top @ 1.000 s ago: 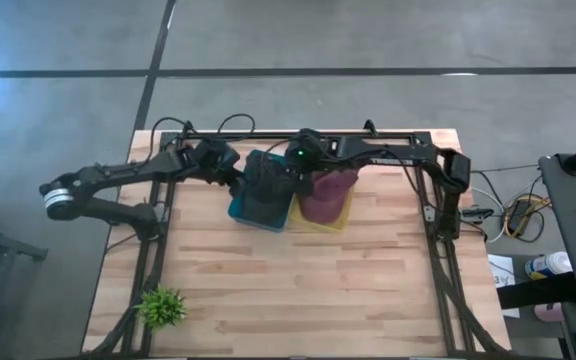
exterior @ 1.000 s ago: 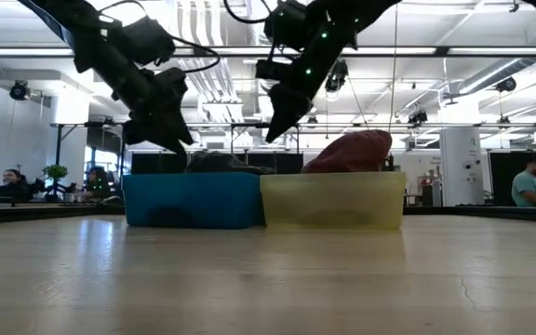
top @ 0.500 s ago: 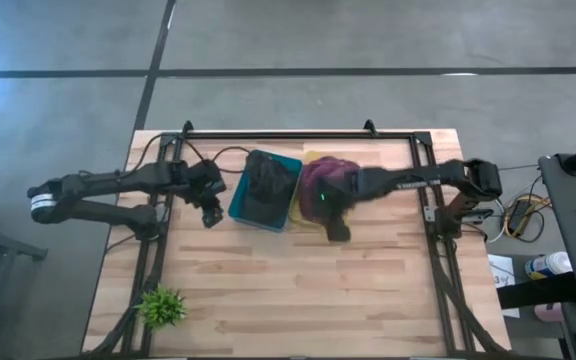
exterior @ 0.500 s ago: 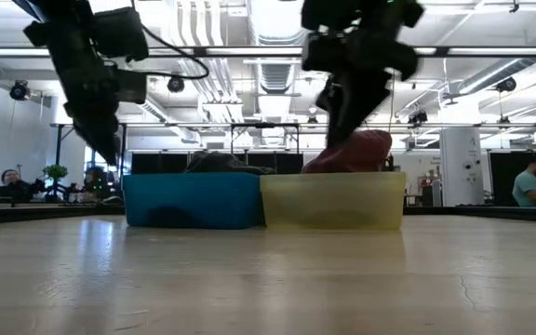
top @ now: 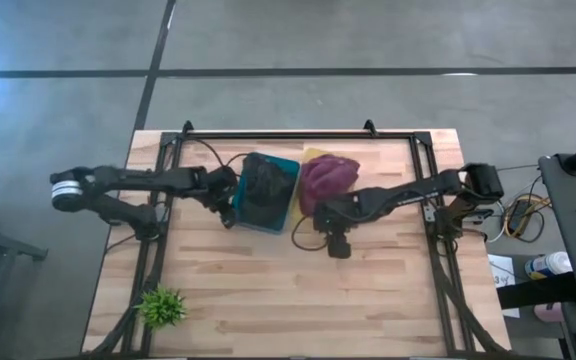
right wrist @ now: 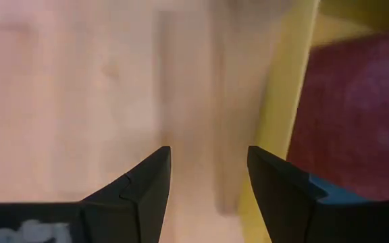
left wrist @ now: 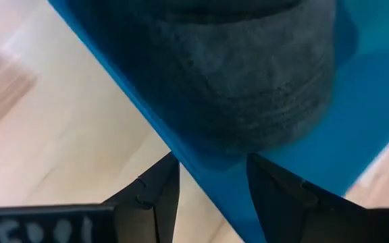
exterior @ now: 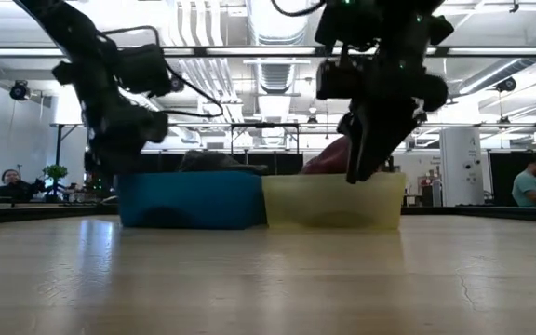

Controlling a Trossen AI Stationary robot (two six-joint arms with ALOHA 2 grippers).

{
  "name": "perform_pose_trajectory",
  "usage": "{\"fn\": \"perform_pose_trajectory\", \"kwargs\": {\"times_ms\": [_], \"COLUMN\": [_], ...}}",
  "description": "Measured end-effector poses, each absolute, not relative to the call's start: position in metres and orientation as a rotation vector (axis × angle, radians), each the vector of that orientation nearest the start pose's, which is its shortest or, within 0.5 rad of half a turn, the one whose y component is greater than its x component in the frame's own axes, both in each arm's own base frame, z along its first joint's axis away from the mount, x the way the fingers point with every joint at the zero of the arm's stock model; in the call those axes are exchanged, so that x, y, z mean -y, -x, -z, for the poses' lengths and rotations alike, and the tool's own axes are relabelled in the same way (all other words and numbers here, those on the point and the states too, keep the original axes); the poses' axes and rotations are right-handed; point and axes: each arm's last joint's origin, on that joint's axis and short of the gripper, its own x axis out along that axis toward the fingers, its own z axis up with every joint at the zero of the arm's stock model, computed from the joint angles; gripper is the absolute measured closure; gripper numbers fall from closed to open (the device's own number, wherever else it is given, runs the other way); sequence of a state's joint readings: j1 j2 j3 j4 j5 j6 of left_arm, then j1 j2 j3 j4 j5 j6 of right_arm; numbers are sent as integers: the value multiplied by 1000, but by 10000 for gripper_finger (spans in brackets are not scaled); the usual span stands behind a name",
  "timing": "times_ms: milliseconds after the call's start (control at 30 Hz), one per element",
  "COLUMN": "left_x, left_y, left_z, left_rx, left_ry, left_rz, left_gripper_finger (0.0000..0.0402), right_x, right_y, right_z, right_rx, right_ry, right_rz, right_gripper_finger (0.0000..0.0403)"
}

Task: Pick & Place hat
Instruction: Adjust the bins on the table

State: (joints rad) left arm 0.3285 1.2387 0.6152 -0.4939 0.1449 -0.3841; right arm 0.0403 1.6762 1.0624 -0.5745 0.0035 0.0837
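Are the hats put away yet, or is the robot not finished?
Looks done: the dark hat lies in the blue bin, the maroon hat in the yellow bin. Nothing is in hand: the left gripper and right gripper are open and empty. No hat is left out on the table.

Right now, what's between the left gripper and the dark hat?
Only the blue bin's wall; left gripper sits at it, dark hat inside, per left wrist view.
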Motion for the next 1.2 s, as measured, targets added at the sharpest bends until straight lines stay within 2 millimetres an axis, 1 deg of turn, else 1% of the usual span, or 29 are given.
{"fn": "perform_pose_trajectory", "kwargs": {"times_ms": [133,267,367,500,633,733,833,900,967,1033,1133,1200], "left_x": [-67,-72,-74,-73,-67,-57,-41,-27,-13,-1,12,14], "left_y": [-217,-231,-239,-240,-231,-222,-215,-214,-216,-221,-236,-248], "left_z": [-173,-180,-186,-195,-208,-215,-216,-214,-209,-200,-187,-182], "left_rx": [-976,-876,-844,-880,-934,-958,-975,-982,-979,-963,-871,-797], "left_ry": [617,593,582,584,569,561,578,582,590,610,653,660], "left_rz": [-339,-314,-306,-293,-281,-264,-225,-185,-143,-110,-75,-71], "left_gripper_finger": [238,238,238,239,239,239,239,239,239,239,239,239], "right_x": [0,11,17,18,7,2,1,2,5,10,20,28], "right_y": [-311,-308,-305,-296,-284,-265,-237,-218,-199,-188,-181,-179], "right_z": [-180,-186,-185,-195,-212,-229,-236,-238,-235,-229,-216,-206], "right_rx": [-1226,-1196,-1210,-1245,-1238,-1229,-1261,-1270,-1300,-1294,-1286,-1300], "right_ry": [-43,-58,-57,-57,-36,-81,-185,-262,-332,-390,-416,-407], "right_rz": [110,167,200,206,174,221,320,390,497,595,698,764], "right_gripper_finger": [212,218,222,225,225,227,228,228,228,227,227,227]}}
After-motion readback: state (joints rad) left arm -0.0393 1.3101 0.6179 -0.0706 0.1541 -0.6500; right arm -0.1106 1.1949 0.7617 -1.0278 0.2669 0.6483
